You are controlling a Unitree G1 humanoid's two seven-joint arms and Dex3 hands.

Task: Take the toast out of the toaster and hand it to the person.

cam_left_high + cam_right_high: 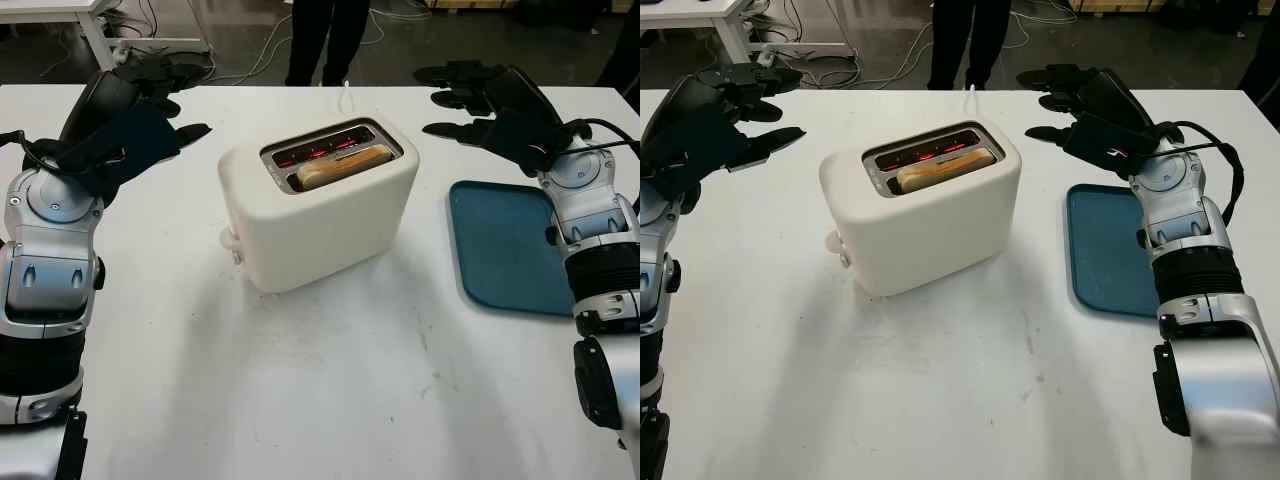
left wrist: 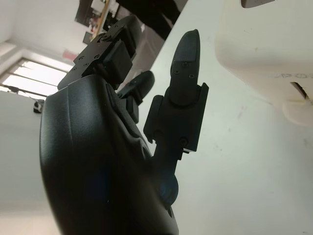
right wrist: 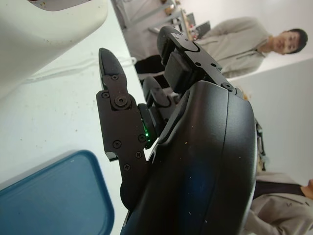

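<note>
A cream toaster [image 1: 320, 215] stands in the middle of the white table [image 1: 300, 380], its slots glowing red. One slice of toast [image 1: 343, 167] sticks up from the near slot. My left hand [image 1: 150, 100] hovers open to the left of the toaster, well apart from it. My right hand [image 1: 470, 100] hovers open to the toaster's right, above the table's far side. The toaster's wall [image 2: 274, 44] appears beside my left hand's fingers [image 2: 183, 93] in the left wrist view. A person [image 3: 244, 41] in a beige top stands beyond the table in the right wrist view.
A blue tray [image 1: 505, 245] lies on the table's right side, beneath my right forearm. Someone's dark-trousered legs [image 1: 325, 40] stand at the table's far edge. Cables run across the floor behind. A second person's shoulder [image 3: 281, 205] shows at the edge of the right wrist view.
</note>
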